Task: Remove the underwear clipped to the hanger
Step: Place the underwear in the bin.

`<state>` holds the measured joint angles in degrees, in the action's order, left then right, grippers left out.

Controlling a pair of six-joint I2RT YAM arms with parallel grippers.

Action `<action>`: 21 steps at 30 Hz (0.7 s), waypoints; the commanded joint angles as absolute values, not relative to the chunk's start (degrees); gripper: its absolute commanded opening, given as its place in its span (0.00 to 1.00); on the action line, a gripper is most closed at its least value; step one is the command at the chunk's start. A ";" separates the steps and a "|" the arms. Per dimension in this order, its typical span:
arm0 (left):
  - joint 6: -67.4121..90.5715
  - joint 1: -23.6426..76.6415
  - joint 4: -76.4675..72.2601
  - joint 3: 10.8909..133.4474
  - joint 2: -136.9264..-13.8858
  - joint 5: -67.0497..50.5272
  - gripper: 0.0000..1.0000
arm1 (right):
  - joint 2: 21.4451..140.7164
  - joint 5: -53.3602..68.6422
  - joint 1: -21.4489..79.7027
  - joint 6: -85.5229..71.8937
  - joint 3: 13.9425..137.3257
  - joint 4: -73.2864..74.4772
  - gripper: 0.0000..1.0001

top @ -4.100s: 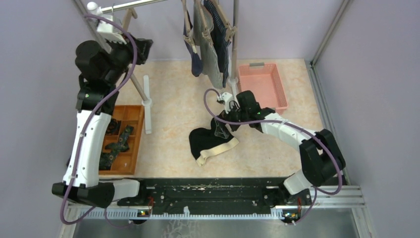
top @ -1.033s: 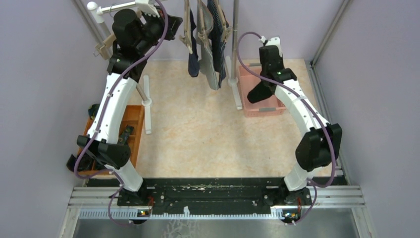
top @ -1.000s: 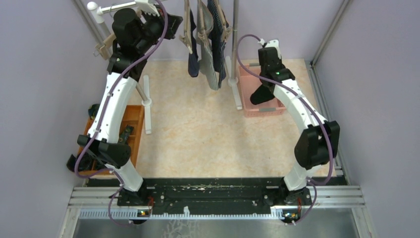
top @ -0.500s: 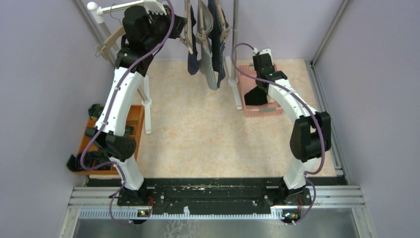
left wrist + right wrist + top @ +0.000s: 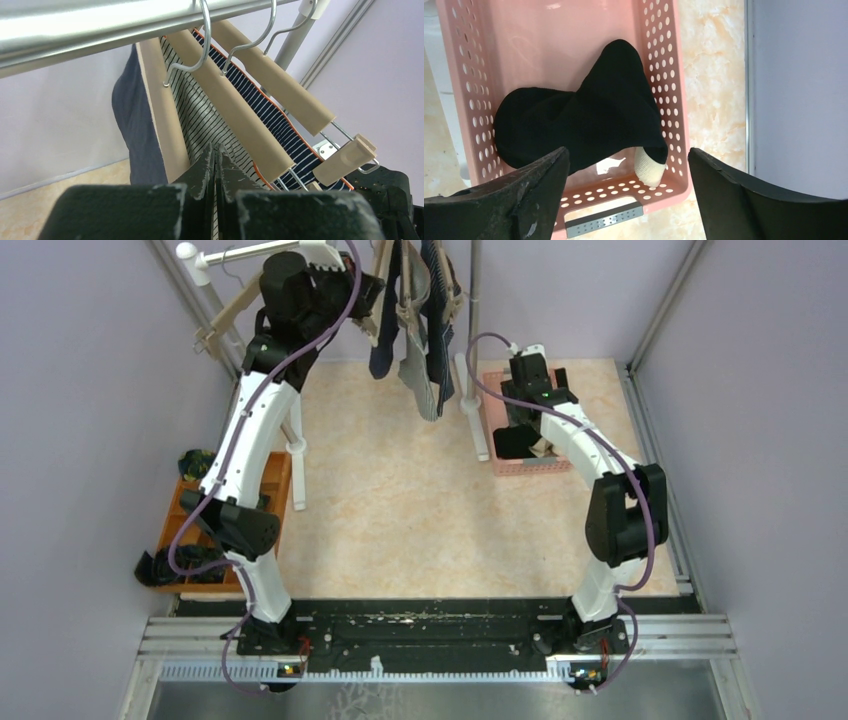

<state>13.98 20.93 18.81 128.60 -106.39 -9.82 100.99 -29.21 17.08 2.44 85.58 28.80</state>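
The black underwear (image 5: 589, 115) with a beige waistband lies in the pink basket (image 5: 659, 65); it also shows in the top view (image 5: 518, 443). My right gripper (image 5: 629, 172) hangs open and empty just above it. The plain navy underwear (image 5: 135, 130), the grey-white striped underwear (image 5: 200, 112) and the dark-blue pinstriped underwear (image 5: 277, 127) hang clipped to wooden hangers (image 5: 235, 117) on the metal rail (image 5: 100, 25). My left gripper (image 5: 215, 149) is shut, its tips right in front of the striped underwear, next to the navy one's hanger.
The rack's white post and foot (image 5: 470, 390) stand just left of the pink basket (image 5: 525, 469). Another rack leg (image 5: 296, 455) stands by an orange tray (image 5: 268, 490) with dark rolled bundles (image 5: 165, 565) at the left. Purple walls close in on three sides.
The right gripper carried the black underwear from the table to the pink basket, lowered it in and opened. The left arm swung right along the rail to the hangers.
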 commanded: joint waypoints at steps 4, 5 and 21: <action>14.54 21.51 15.88 130.82 -108.65 -7.68 0.03 | 99.02 -27.76 17.14 2.73 84.63 25.01 0.90; 14.52 21.51 15.75 130.81 -108.84 -7.51 0.03 | 98.57 -27.63 17.18 2.72 84.18 24.58 0.91; 12.27 21.47 10.39 132.24 -111.59 -1.33 0.00 | 96.59 -26.48 17.47 3.87 81.78 22.01 0.92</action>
<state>13.61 21.19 14.63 130.06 -110.65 -4.34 100.22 -26.63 17.12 3.42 82.08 25.17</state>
